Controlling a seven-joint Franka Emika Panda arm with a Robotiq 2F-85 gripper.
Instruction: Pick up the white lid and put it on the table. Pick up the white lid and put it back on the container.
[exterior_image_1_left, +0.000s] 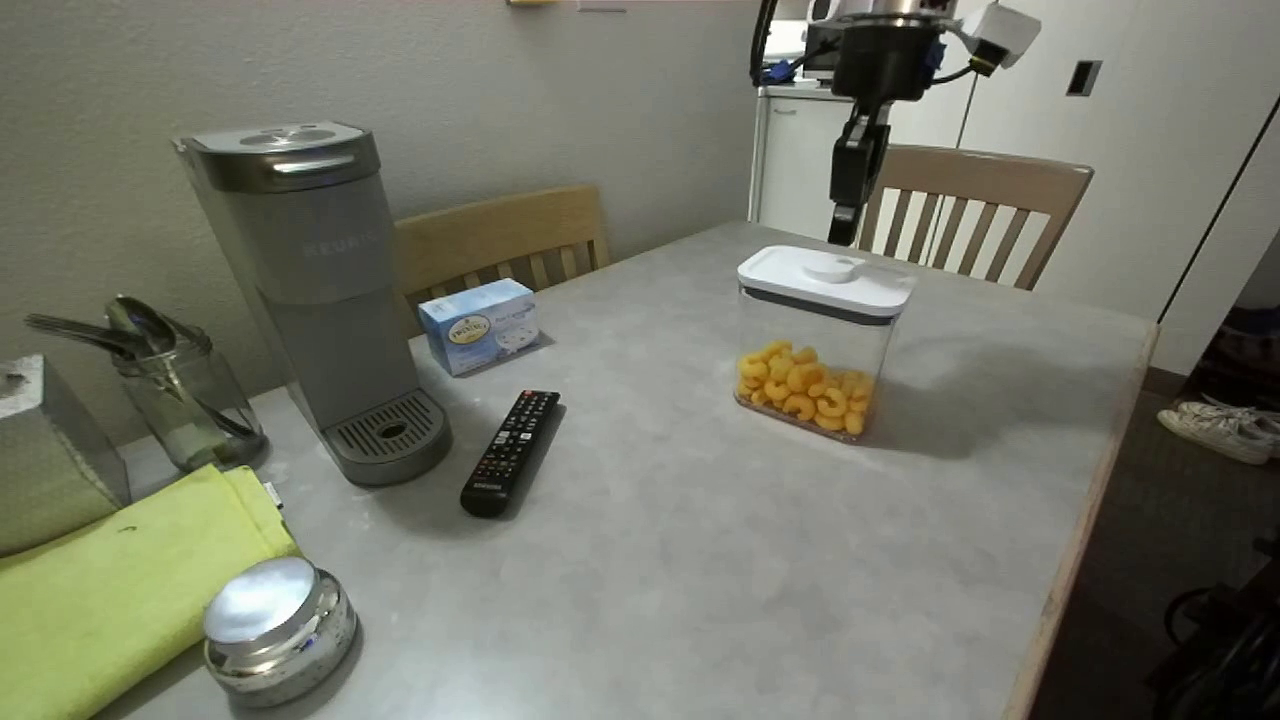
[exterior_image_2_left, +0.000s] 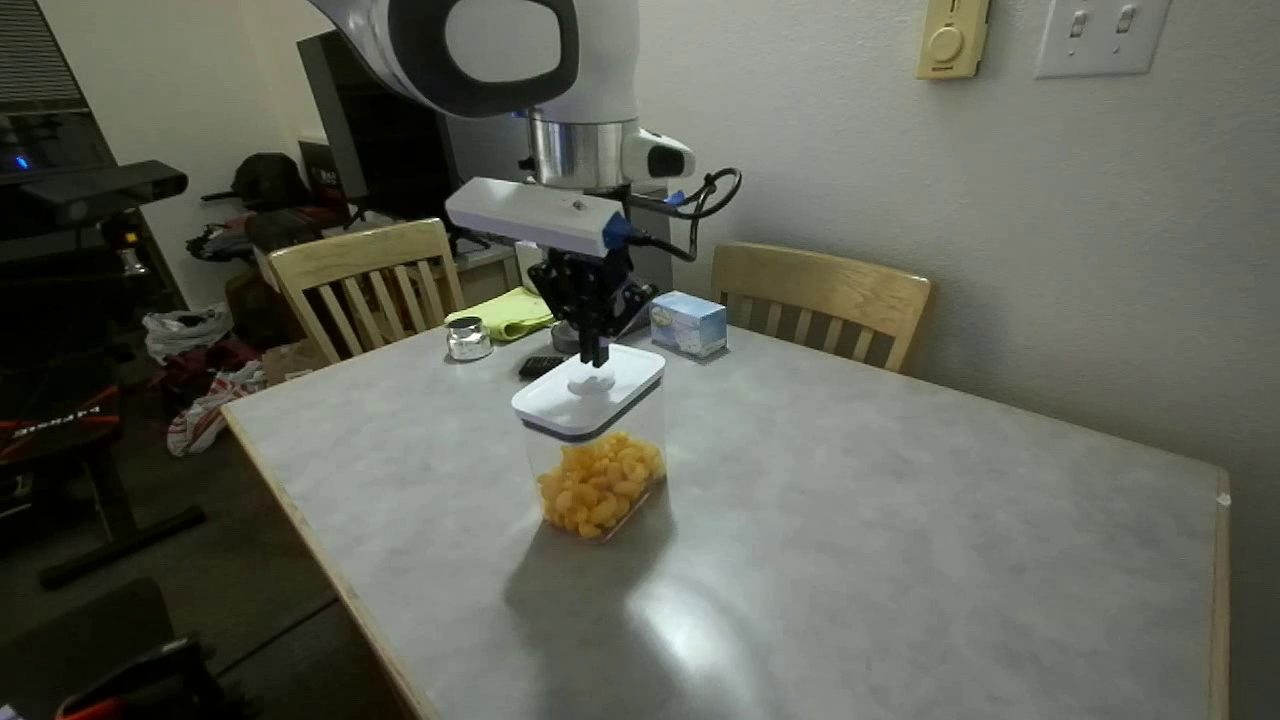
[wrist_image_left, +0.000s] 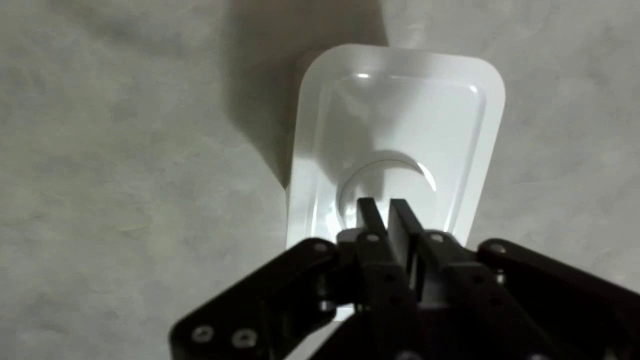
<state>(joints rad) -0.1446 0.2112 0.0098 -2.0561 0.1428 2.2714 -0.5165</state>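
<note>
The white lid (exterior_image_1_left: 790, 270) sits on the clear container (exterior_image_1_left: 812, 345), which holds orange-yellow snack pieces and stands upright on the grey table (exterior_image_1_left: 640, 560). The lid (exterior_image_2_left: 625, 375) and container (exterior_image_2_left: 600, 485) also show in the other view from outside. A round white knob stands up in the lid's middle. My gripper (exterior_image_1_left: 843, 232) points down just above the knob; it also shows there in an exterior view (exterior_image_2_left: 595, 358). In the wrist view, the two fingertips (wrist_image_left: 382, 202) are a narrow gap apart with nothing between them, over the knob of the lid (wrist_image_left: 420, 115).
A grey coffee maker (exterior_image_1_left: 335, 290), a blue-white box (exterior_image_1_left: 480, 328), a black remote (exterior_image_1_left: 512, 452), a round silver tin (exterior_image_1_left: 280, 630), a yellow-green cloth (exterior_image_1_left: 140, 580) and a jar with cutlery (exterior_image_1_left: 195, 405) stand or lie on the table. Chairs (exterior_image_2_left: 820, 300) stand at the table edges.
</note>
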